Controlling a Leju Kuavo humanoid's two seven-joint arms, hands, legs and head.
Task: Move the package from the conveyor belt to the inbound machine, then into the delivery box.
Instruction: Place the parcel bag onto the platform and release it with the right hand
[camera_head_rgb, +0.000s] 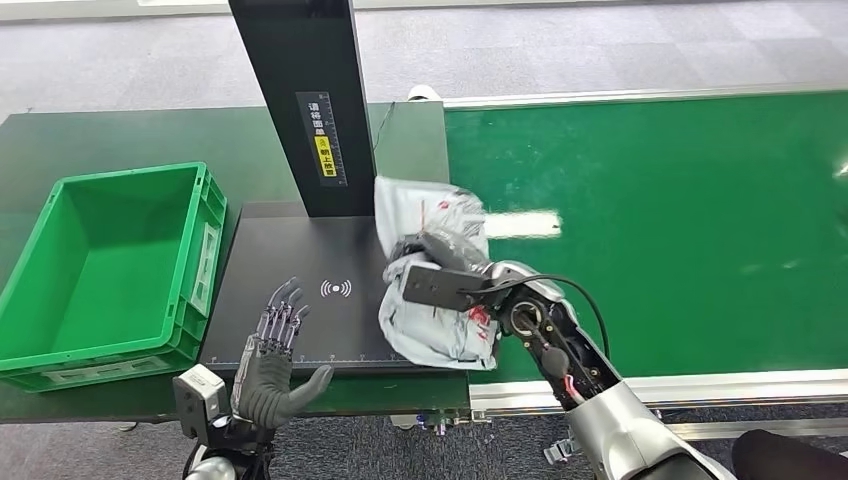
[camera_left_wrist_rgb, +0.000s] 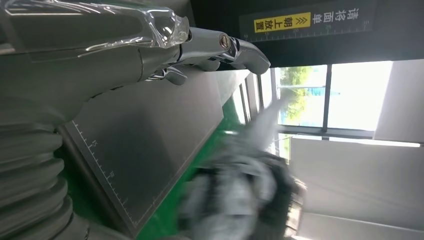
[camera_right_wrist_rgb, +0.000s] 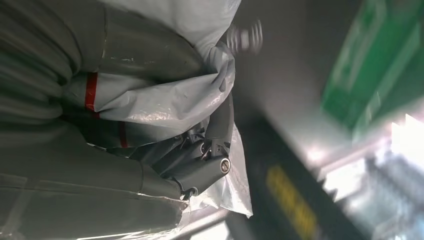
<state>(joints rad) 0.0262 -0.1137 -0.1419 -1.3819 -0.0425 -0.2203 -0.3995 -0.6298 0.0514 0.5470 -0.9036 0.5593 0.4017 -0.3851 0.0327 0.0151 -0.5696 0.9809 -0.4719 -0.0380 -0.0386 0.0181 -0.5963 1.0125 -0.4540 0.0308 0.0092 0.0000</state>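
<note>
A crumpled grey plastic package (camera_head_rgb: 438, 270) with red marks hangs over the right edge of the black inbound machine plate (camera_head_rgb: 300, 320), partly above the green conveyor belt (camera_head_rgb: 660, 230). My right hand (camera_head_rgb: 432, 262) grips the package from above; in the right wrist view its fingers (camera_right_wrist_rgb: 210, 145) dig into the grey wrap (camera_right_wrist_rgb: 165, 95). My left hand (camera_head_rgb: 275, 350) hovers open, fingers spread, over the plate's front left corner, apart from the package. In the left wrist view its fingers (camera_left_wrist_rgb: 220, 47) stretch over the plate (camera_left_wrist_rgb: 150, 145), with the package (camera_left_wrist_rgb: 240, 195) blurred beyond.
A green delivery box (camera_head_rgb: 110, 270) stands left of the machine. The machine's black post (camera_head_rgb: 305, 100) with a yellow label rises behind the plate, close to the package. The belt's metal rail (camera_head_rgb: 700, 385) runs along the front right.
</note>
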